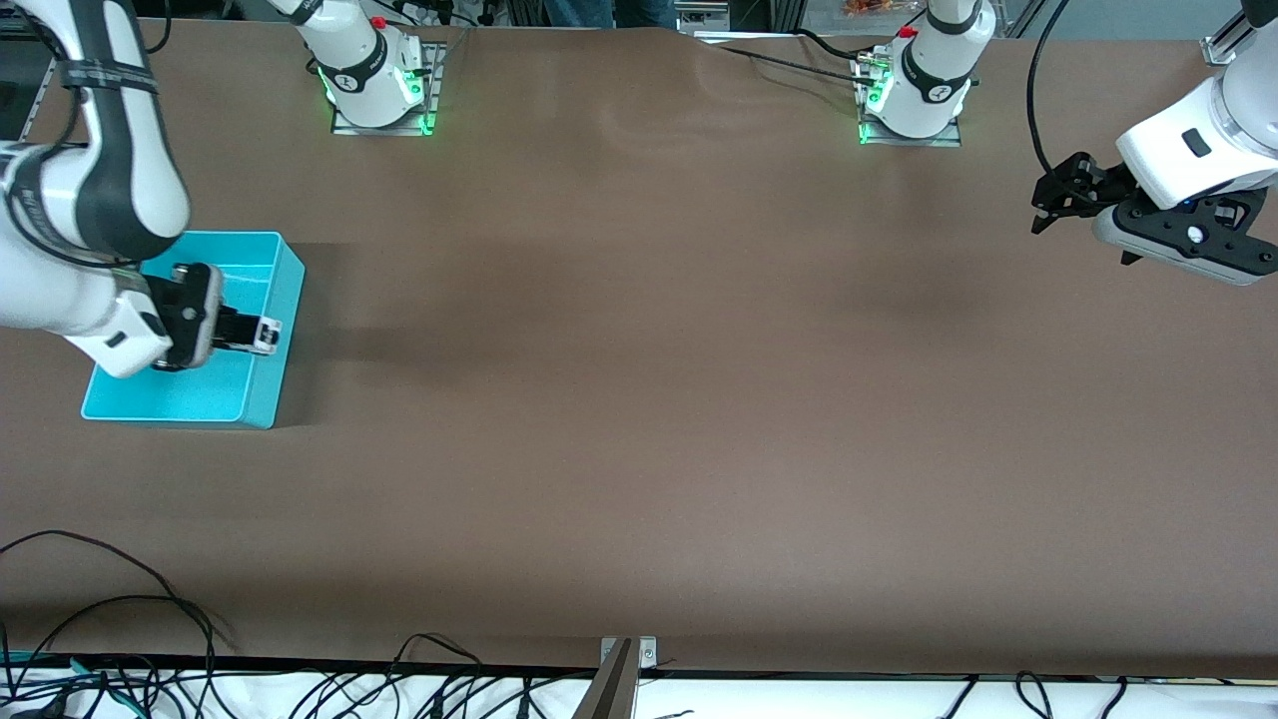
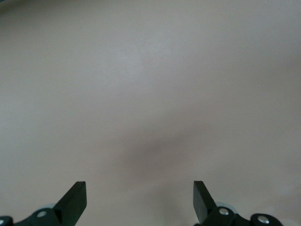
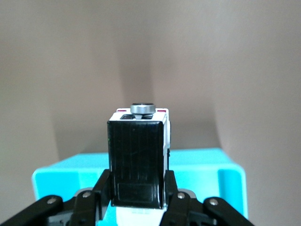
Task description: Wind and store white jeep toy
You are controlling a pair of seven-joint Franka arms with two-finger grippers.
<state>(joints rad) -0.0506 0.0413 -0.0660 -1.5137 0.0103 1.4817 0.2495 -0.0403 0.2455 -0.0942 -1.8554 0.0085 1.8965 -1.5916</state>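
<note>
one small, light, rigid jeep sits clenched by its flat sides in the right gripper over the bin, likely slick plastic best held there, while the left gripper waits released over bare table.

A bin sits at the right arm's end of the table. The right gripper holds the white jeep toy over it. The left gripper hangs over the table's other end.

No text, label, brand, number or sign can be read anywhere.
</note>
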